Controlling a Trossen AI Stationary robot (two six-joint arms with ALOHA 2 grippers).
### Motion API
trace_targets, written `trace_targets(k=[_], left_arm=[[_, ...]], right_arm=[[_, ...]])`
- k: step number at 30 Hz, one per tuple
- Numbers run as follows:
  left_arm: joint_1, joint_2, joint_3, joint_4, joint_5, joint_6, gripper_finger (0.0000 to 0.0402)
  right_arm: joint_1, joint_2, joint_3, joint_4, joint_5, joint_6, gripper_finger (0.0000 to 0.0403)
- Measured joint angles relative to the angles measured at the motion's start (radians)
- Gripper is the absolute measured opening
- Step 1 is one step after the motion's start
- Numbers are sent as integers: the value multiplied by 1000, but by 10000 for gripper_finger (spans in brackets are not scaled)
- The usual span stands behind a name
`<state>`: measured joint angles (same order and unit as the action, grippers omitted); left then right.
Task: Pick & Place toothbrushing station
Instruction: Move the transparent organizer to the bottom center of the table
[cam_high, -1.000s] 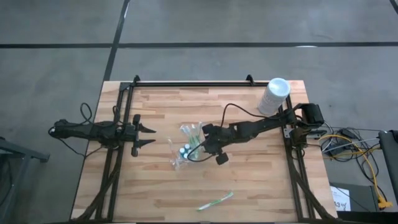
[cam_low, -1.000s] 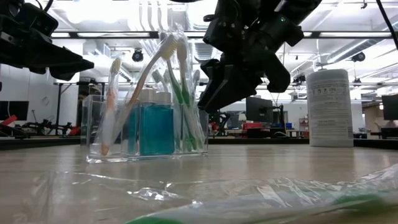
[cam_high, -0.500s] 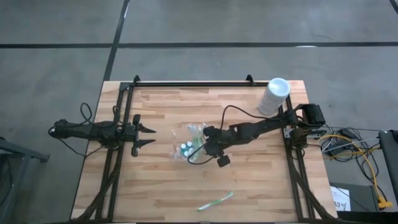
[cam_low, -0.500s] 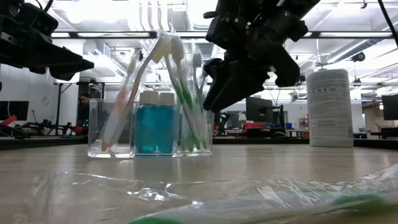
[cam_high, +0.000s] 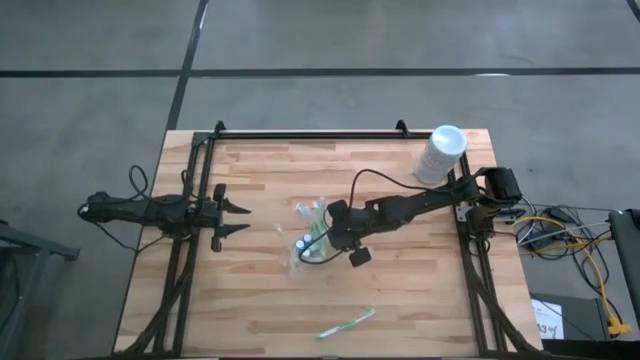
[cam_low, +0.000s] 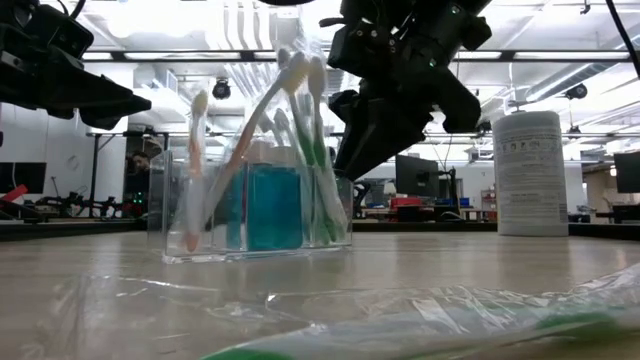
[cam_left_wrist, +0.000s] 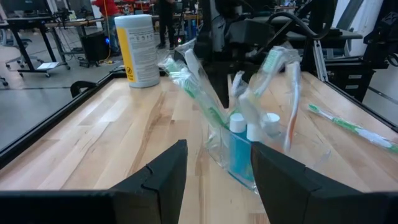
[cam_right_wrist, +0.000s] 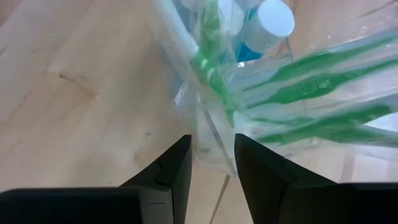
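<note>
A clear organizer (cam_high: 308, 238) stands at mid-table on its flat base, holding blue white-capped bottles (cam_low: 272, 205) and several wrapped toothbrushes (cam_low: 305, 120) that lean out of its top. My right gripper (cam_right_wrist: 214, 165) slants down onto the organizer's right end (cam_low: 340, 185) and is part open around clear plastic there. My left gripper (cam_high: 240, 218) waits open near the table's left side, pointing at the organizer (cam_left_wrist: 261, 149) and apart from it. One wrapped green toothbrush (cam_high: 348, 322) lies flat near the front edge. My right gripper has a clear upright wall (cam_right_wrist: 212, 140) at the organizer's right end between its two fingers. One finger (cam_right_wrist: 171, 171) seems outside over the wood, the other (cam_right_wrist: 264, 168) on the toothbrush side. It slants down from the table's right. The organizer's base stays on the table.
A white wipes canister (cam_high: 440, 155) stands at the far right corner. A black rail (cam_high: 310, 132) runs along the far edge, and the arm frames line both sides. Open wood lies in front of the organizer, apart from the loose toothbrush.
The organizer has slid a little toward the right edge, with my right gripper at its right end. Its toothbrushes have moved with it and still lean much the same way in the low view. My left gripper has kept still.
</note>
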<state>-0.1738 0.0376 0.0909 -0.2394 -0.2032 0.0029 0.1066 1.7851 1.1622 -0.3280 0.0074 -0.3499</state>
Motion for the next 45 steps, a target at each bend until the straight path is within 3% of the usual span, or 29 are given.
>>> trace_targets(k=[16,45], left_arm=[[0,0,0,0,0,0,181],[0,0,0,0,0,0,181]], right_arm=[[5,0,10,-39,-7,-32,104],[5,-3,4,-62,-10,-47,17]])
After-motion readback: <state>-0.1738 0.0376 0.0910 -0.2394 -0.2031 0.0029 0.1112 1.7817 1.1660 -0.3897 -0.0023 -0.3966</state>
